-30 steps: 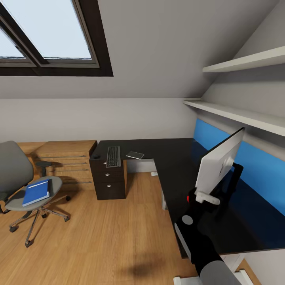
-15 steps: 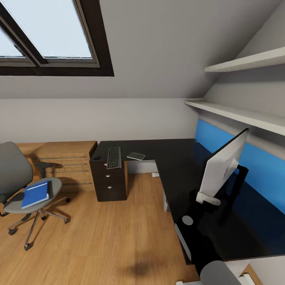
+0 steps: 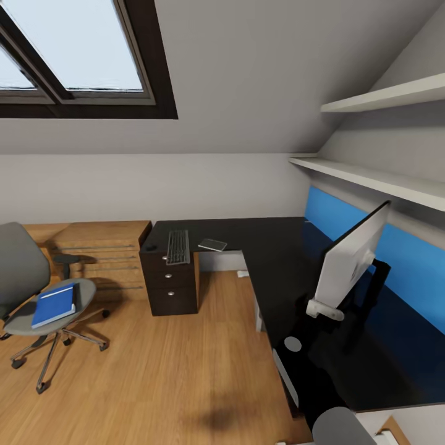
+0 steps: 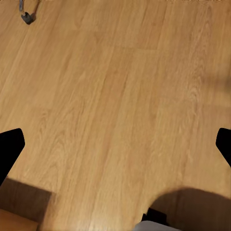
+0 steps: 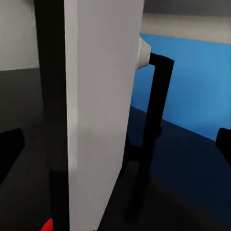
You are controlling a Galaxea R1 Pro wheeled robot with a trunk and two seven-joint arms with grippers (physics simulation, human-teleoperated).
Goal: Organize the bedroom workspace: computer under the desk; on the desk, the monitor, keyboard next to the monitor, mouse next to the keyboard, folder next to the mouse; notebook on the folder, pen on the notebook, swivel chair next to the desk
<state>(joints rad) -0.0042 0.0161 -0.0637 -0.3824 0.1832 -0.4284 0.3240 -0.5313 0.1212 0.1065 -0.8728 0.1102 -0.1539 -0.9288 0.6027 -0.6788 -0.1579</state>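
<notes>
The monitor point(image 3: 347, 261) is standing on the black worktop point(image 3: 272, 247) by its blue back panel point(image 3: 395, 259). The right hand point(image 5: 115, 144) is hovering open around its white back; the left hand point(image 4: 115, 144) is hanging open over the floor point(image 4: 115, 96). The folder point(image 3: 54, 304) is lying on the swivel chair point(image 3: 25, 272).

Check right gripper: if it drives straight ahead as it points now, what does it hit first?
Most likely the monitor: its white back and dark edge sit dead ahead between the fingers, which stand wide apart. Depth is unclear.

black three-drawer cabinet point(image 3: 169, 281) beside a wooden drawer chest point(image 3: 102, 250); two white wall shelves point(image 3: 371, 176), seemingly bare
</notes>
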